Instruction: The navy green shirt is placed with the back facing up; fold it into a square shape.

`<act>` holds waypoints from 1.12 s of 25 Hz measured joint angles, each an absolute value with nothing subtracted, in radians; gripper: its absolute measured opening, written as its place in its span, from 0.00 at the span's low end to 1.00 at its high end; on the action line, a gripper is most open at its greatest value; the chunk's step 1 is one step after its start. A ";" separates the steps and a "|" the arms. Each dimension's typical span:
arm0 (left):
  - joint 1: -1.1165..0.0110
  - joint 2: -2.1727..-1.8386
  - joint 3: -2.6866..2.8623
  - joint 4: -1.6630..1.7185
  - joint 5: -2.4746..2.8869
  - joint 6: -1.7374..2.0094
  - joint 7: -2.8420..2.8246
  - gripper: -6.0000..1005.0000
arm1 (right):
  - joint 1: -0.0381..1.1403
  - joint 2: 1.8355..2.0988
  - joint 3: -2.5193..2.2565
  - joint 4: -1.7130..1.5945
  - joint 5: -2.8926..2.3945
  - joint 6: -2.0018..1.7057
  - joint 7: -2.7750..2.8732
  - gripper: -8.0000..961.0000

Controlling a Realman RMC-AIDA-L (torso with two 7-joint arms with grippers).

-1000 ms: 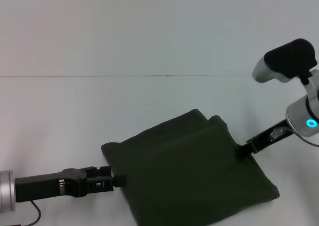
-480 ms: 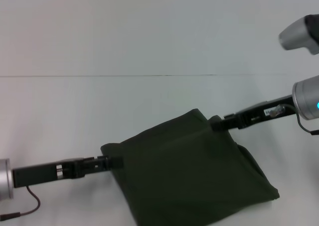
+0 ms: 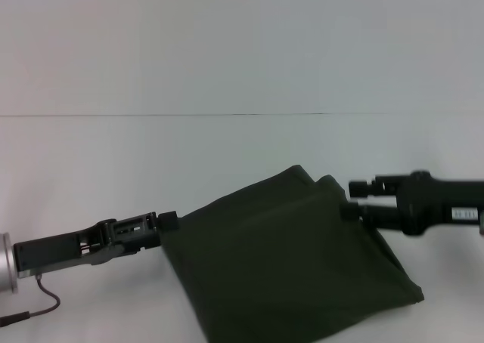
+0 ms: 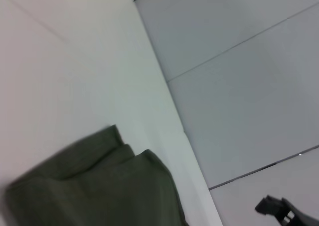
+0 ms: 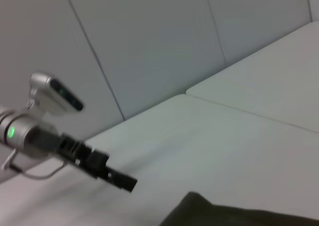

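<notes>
The dark olive-green folded cotton shirt (image 3: 291, 264) is flanked by both hands — left hand (image 3: 168, 222), right hand (image 3: 353, 199) — the left open, the right partly open — seemingly for squaring its edges.

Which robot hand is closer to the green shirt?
About equal. The left gripper sits at the left corner of the navy green shirt, and the right gripper sits at its far right edge. Neither is clearly nearer.

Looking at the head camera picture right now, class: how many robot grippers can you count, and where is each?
2. The left gripper sits at the left corner of the folded dark olive-green cotton shirt. The right gripper sits at the shirt's far right corner. None seem hidden.
</notes>
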State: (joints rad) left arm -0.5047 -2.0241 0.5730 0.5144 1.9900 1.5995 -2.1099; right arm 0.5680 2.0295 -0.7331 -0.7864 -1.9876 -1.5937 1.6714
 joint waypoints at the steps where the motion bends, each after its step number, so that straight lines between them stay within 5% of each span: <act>1: -0.507 -2.023 0.578 0.513 1.993 1.595 -2.132 0.91 | 0.556 2.029 -0.733 -0.763 -1.988 -1.593 1.615 0.57; 7: -0.518 -1.999 0.594 0.518 2.043 1.550 -2.246 0.91 | 0.468 2.042 -0.712 -0.706 -1.990 -1.562 1.340 0.57; 12: -0.547 -1.988 0.595 0.519 2.117 1.507 -2.331 0.91 | 0.418 2.057 -0.647 -0.704 -1.983 -1.551 1.210 0.69; 23: -0.591 -2.028 0.660 0.511 2.150 1.408 -2.488 0.91 | 0.405 2.058 -0.615 -0.700 -1.986 -1.548 1.208 0.98; 28: -0.582 -2.031 0.676 0.511 2.151 1.357 -2.515 0.91 | 0.399 2.059 -0.607 -0.700 -1.985 -1.553 1.206 0.97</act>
